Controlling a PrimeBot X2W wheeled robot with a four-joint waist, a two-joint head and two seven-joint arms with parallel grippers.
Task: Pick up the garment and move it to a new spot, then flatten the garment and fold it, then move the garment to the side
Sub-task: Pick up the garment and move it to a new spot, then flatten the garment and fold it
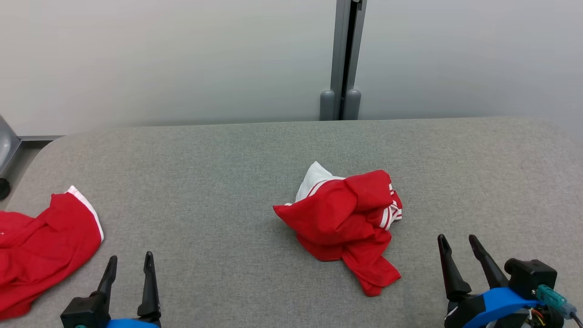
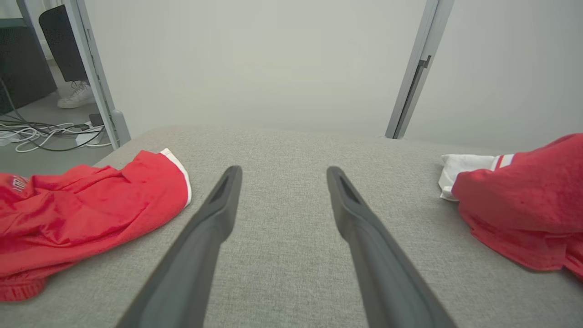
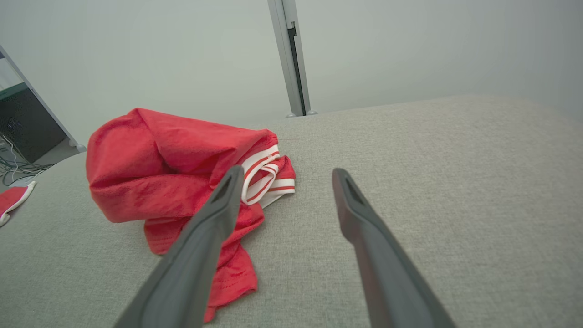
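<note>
The grey fabric-covered table [image 1: 218, 155] carries a crumpled red garment [image 1: 346, 223] with white trim near its centre. A second red garment [image 1: 41, 246] lies at the table's left edge. The left gripper [image 1: 130, 258] and right gripper [image 1: 457, 238] are positioned at the near edge, jaws spread wide, empty, clear of both garments.
</note>
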